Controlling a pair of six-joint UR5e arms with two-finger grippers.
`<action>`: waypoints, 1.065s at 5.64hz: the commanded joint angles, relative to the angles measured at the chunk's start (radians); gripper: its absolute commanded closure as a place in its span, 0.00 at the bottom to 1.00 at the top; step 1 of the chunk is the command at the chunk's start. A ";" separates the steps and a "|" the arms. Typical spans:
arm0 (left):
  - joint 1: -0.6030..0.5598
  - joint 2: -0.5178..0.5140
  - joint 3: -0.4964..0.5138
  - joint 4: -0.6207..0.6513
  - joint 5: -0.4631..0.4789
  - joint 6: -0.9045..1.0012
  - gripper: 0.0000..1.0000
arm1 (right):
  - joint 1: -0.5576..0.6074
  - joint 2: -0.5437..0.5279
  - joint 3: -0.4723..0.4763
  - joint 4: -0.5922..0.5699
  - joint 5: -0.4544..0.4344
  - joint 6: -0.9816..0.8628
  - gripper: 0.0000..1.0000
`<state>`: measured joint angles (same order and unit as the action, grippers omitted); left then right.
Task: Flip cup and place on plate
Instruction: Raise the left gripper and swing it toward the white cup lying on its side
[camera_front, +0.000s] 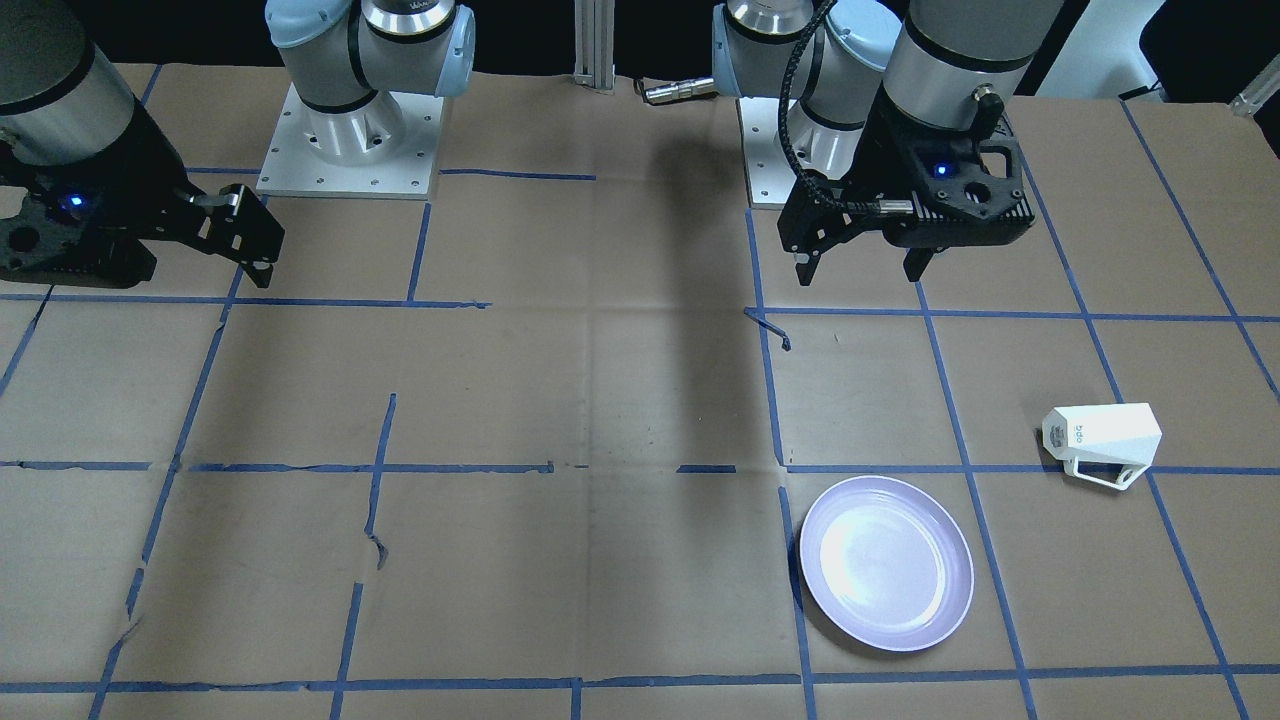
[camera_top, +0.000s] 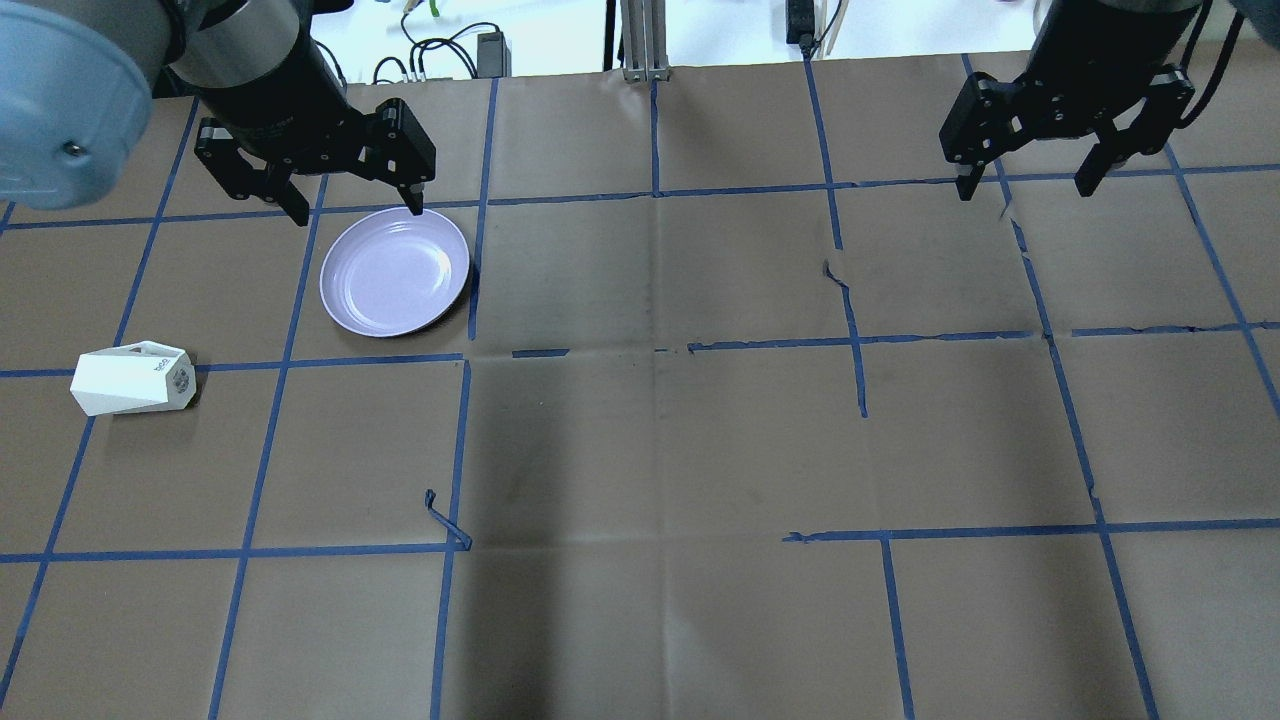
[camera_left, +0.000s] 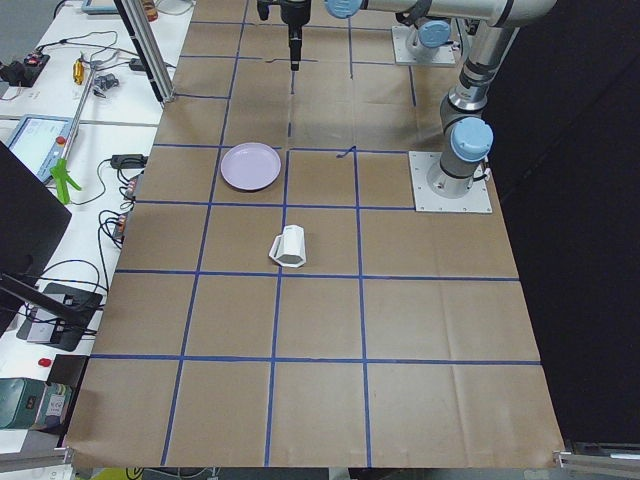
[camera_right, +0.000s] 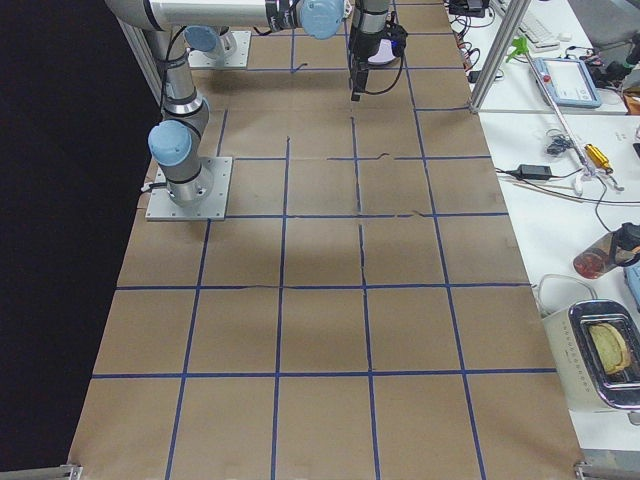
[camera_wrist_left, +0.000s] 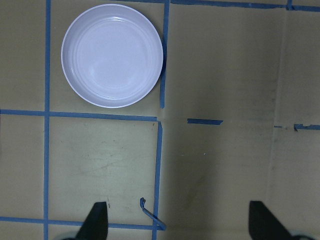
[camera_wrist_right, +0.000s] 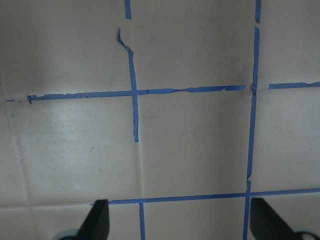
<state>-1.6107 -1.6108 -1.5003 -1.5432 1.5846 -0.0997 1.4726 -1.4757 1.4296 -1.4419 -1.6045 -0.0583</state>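
Note:
The white faceted cup (camera_top: 130, 380) lies on its side on the brown paper at the table's left, also seen in the front view (camera_front: 1100, 438) and the left side view (camera_left: 290, 247). Its narrow base points toward the plate and its handle lies along the far side. The lavender plate (camera_top: 395, 271) is bare; it also shows in the front view (camera_front: 886, 563) and the left wrist view (camera_wrist_left: 112, 55). My left gripper (camera_top: 357, 211) hovers open and empty, high over the table near the plate, well apart from the cup. My right gripper (camera_top: 1023, 190) hovers open and empty at the far right.
Blue tape lines grid the paper. A loose curl of tape (camera_top: 447, 520) sticks up on the robot's side of the plate. The two arm bases (camera_front: 350, 140) stand at the robot's edge. Benches with cables and tools (camera_left: 70, 150) run along the table's far side.

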 joint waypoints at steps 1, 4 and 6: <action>-0.002 0.000 0.000 0.000 0.000 0.000 0.01 | 0.000 0.000 0.000 0.000 0.000 0.000 0.00; 0.001 0.000 -0.001 -0.008 0.011 -0.002 0.01 | 0.000 0.000 0.000 0.000 0.000 0.000 0.00; 0.177 -0.027 0.041 0.000 -0.003 0.148 0.01 | 0.000 0.000 0.000 0.000 0.000 0.000 0.00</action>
<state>-1.5255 -1.6243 -1.4842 -1.5447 1.5889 -0.0395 1.4727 -1.4757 1.4297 -1.4419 -1.6045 -0.0583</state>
